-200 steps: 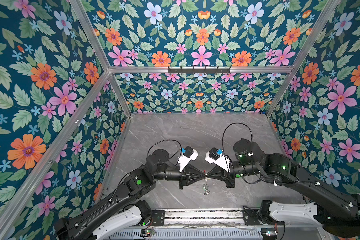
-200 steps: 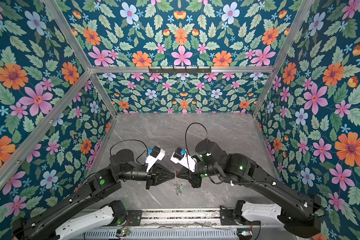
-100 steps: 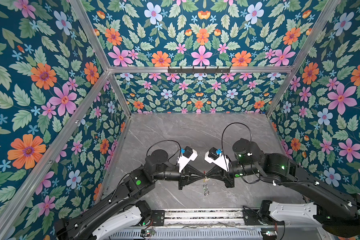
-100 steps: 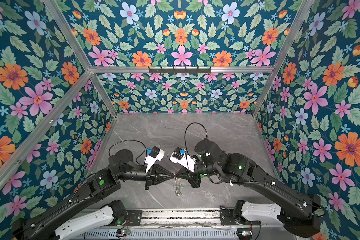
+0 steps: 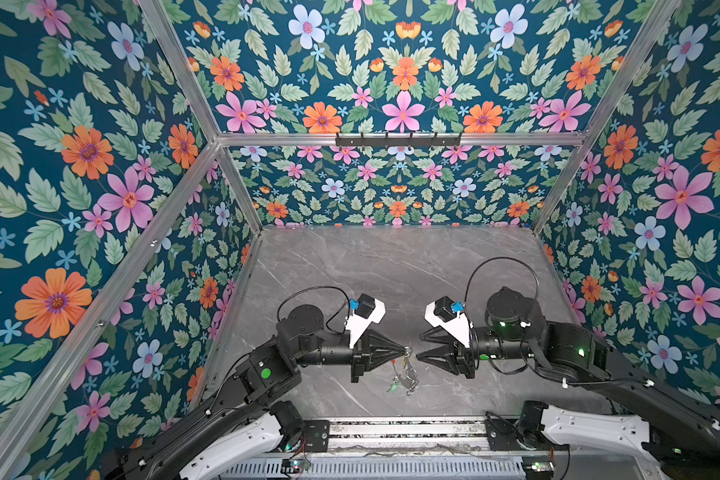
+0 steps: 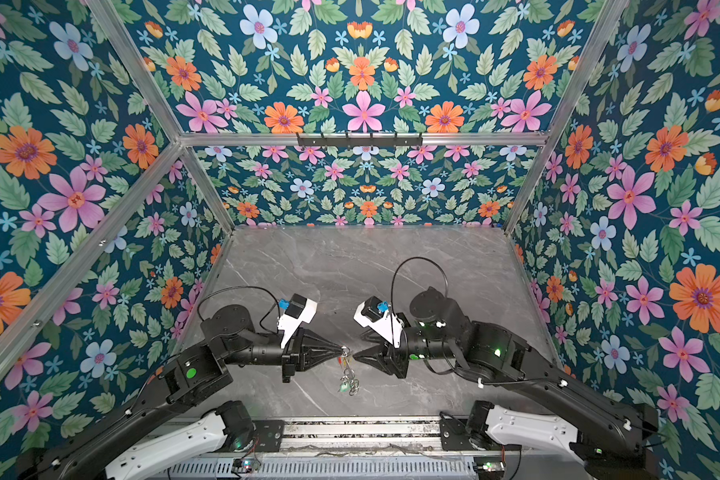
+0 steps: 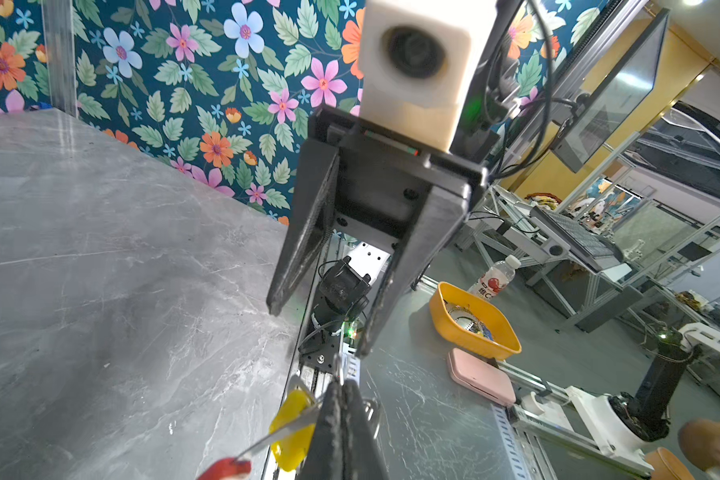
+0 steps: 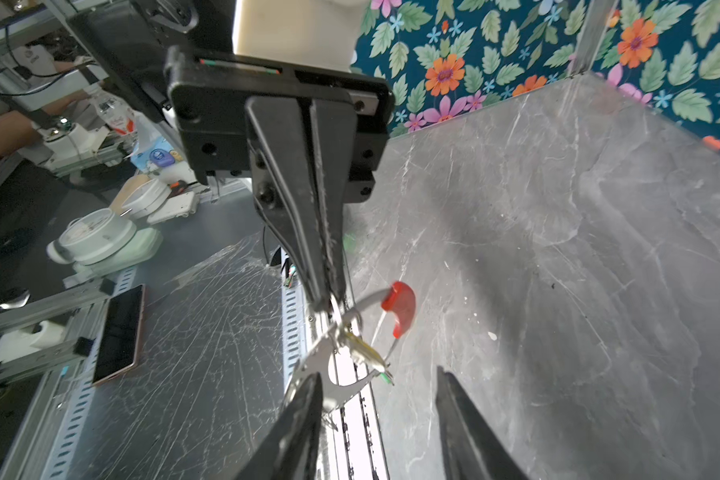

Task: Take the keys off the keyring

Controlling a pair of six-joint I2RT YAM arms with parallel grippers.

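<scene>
"Left claw [image 5: 406,353], pinched shut on keyring [image 5: 409,370], holds it above tabletop [image 5: 391,270], near edge, centre."
"And right claw [image 5: 419,346]?"
"Jaws apart, just right of keyring; keys [image 5: 395,385] dangle beneath."

Shiny flat metal keyring [image 8: 313,361], glossy red plastic sleeve [image 8: 400,307], smooth yellow plastic tag [image 7: 296,405], polished grey stone-look tabletop [image 8: 558,249]
</scene>
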